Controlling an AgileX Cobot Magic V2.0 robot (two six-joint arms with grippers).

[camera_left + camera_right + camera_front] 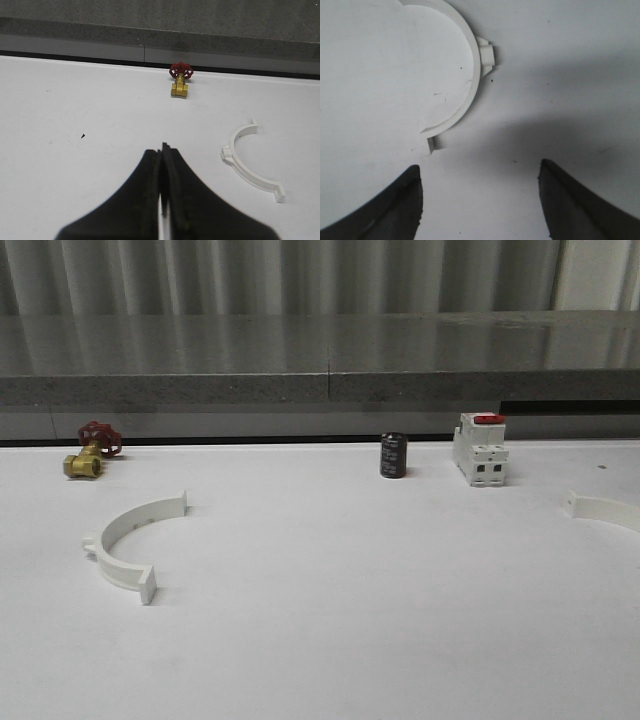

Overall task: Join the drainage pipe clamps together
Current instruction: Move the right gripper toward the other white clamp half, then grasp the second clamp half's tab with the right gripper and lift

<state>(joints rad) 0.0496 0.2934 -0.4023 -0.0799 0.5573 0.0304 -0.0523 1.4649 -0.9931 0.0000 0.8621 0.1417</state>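
Front view: two clamp halves are seen lying flat on the white table (330, 640), well apart. Left clamp (128, 543) is placed at near-left, its open side facing right and slightly far; flange tabs are seen at both ends and a small lug on the outer curve. Right clamp (605, 510) is cut by the right frame edge, so only one end with its tab is visible. Between them, along the far edge, a brass valve (88, 453) with red handwheel is set far-left, a dark cylinder (393, 455) near centre, and a white breaker (480, 448) with red switch to its right.

Left wrist view: left gripper (162, 172) is seen with fingers pressed together, nothing held between them. It is held above bare table; the left clamp (247, 162) lies to its right, apart from it, no contact. The valve (180, 80) is seen farther off, near the table's far edge.

Right wrist view: right gripper (480, 200) is spread wide, nothing between the fingers (395, 205). The right clamp (465, 75) lies flat just ahead of the fingertips and toward the finger seen on the view's left, not between them and not touched. Its nearest tab end is close to that fingertip; the outer lug faces away from the arc's open side. Part of the arc is cut off by the frame.
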